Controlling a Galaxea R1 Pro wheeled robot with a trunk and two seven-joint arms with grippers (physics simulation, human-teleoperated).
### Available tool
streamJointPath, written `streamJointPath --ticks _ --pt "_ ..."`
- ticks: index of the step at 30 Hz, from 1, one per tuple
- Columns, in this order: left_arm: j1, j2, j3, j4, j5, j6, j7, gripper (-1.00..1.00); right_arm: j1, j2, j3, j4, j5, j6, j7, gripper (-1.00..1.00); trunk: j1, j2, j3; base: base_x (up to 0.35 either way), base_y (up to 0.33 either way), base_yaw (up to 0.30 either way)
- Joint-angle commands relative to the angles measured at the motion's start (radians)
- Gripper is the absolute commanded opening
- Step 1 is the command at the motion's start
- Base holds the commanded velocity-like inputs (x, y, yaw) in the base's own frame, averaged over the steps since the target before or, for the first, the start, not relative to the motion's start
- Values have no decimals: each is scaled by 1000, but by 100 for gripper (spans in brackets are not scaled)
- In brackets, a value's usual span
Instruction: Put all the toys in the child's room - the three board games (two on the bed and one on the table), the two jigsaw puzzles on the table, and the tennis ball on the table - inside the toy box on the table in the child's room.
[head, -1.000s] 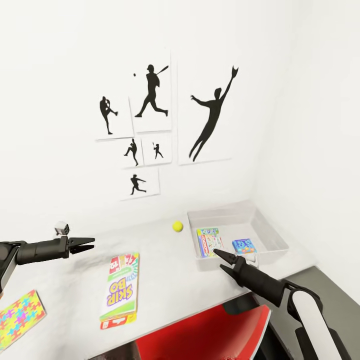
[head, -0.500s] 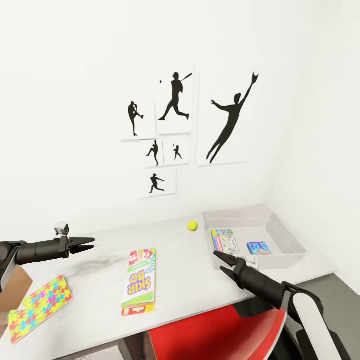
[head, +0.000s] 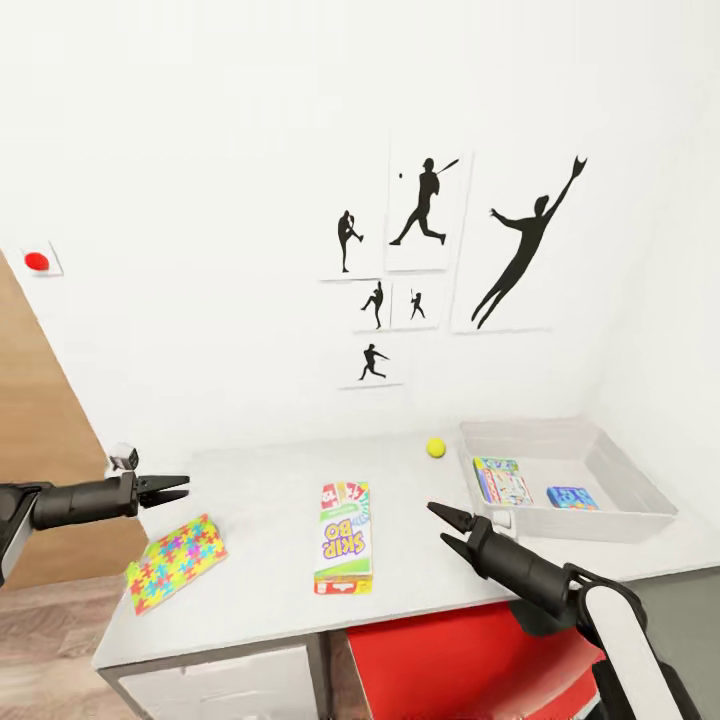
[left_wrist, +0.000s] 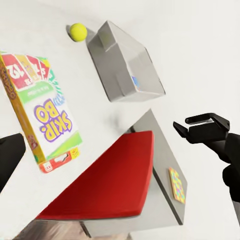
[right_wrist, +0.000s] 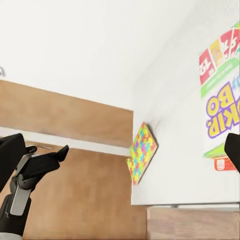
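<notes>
As my view swings left since a second ago, the whole tabletop (head: 270, 480) shows: puzzle (head: 176, 562), Skip-Bo box (head: 343, 536) and ball (head: 435, 447) lie outside the toy box (head: 640, 500), which apparently holds two boxes. My left pincer (head: 172, 488) and right pincer (head: 440, 527) hover open, empty.

On the counter (head: 270, 480): puzzle (head: 177, 562) at left, Skip-Bo box (head: 343, 537) mid, ball (head: 435, 447) behind it nr wall, just left of toy box (head: 640, 495) at right. Two boxes (head: 500, 480) in toy box. Chair (head: 470, 660) below front edge.
</notes>
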Motion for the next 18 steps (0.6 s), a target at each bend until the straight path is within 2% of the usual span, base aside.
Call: streamJointPath --ticks 1,7,18 --pt "-1 0 0 0 0 11 -4 100 -1 0 -2 0 10 5 10 100 0 -2 -1 -176 257 251" --pt "-1 1 -1 0 0 11 -4 100 -1 0 -2 0 10 5 10 100 0 -2 3 -105 261 257" --pt "-1 1 -1 0 -1 11 -4 100 -1 -1 -2 0 12 5 10 100 0 -2 9 -10 284 247"
